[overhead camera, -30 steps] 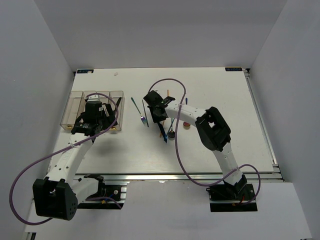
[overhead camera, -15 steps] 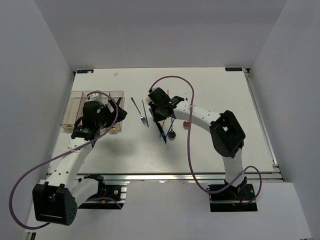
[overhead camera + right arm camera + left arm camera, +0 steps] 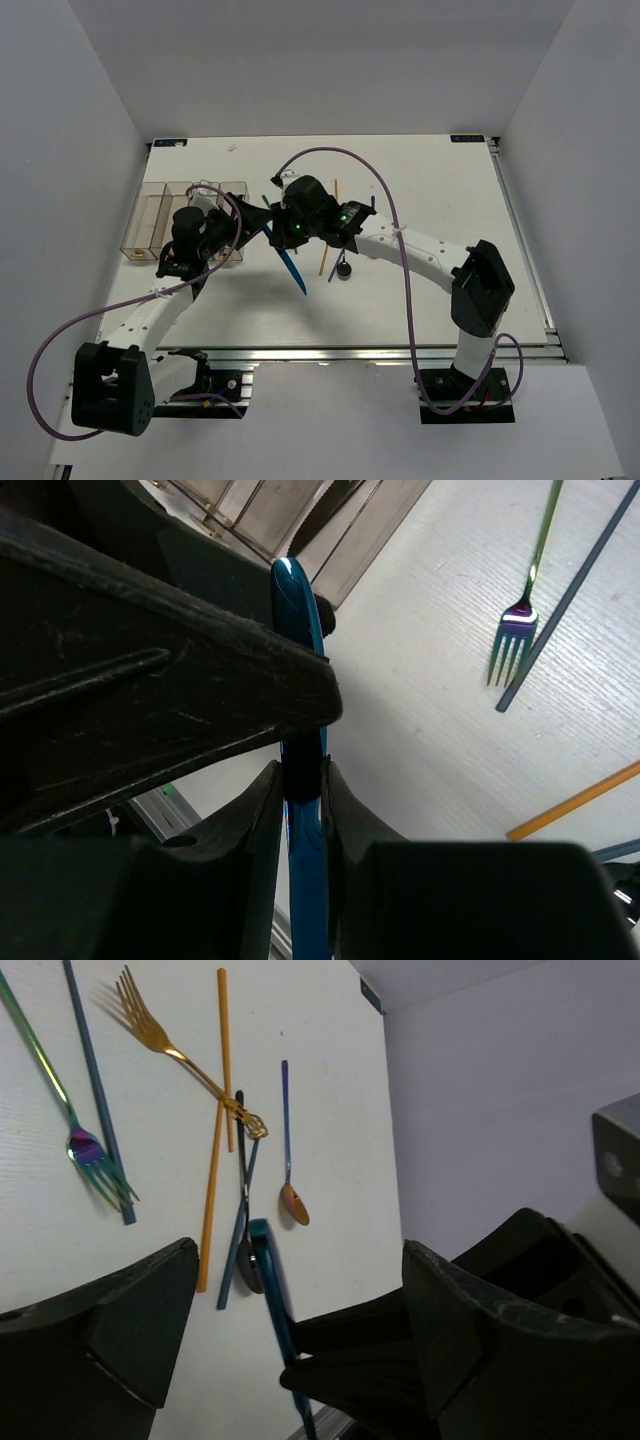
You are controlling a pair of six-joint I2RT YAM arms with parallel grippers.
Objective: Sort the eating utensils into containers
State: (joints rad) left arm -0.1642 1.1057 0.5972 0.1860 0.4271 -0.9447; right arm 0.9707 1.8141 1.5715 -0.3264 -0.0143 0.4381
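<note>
My right gripper [image 3: 281, 228] [image 3: 302, 775] is shut on a blue-teal utensil [image 3: 294, 270] [image 3: 300, 610] and holds it slanted above the table, just right of the containers [image 3: 160, 205] [image 3: 290, 520]. Facing it, my left gripper [image 3: 236, 232] [image 3: 300, 1260] is open. In the left wrist view the held utensil [image 3: 268, 1275] and the right fingers show between its wide jaws without touching them. On the table lie a teal fork [image 3: 70, 1120], a blue stick [image 3: 95, 1090], a gold fork [image 3: 165, 1035], an orange stick [image 3: 213, 1140], a gold-bowled spoon [image 3: 288, 1150] and a black spoon [image 3: 246, 1255].
The clear bins sit at the table's left side, with gold pieces showing in them [image 3: 232, 256]. The loose utensils lie spread around the table's middle [image 3: 325, 258]. A purple cable [image 3: 390, 220] loops over the right arm.
The right arm has swung left, carrying the blue utensil up from the pile toward the left gripper. The left gripper has turned right, away from the bins.
</note>
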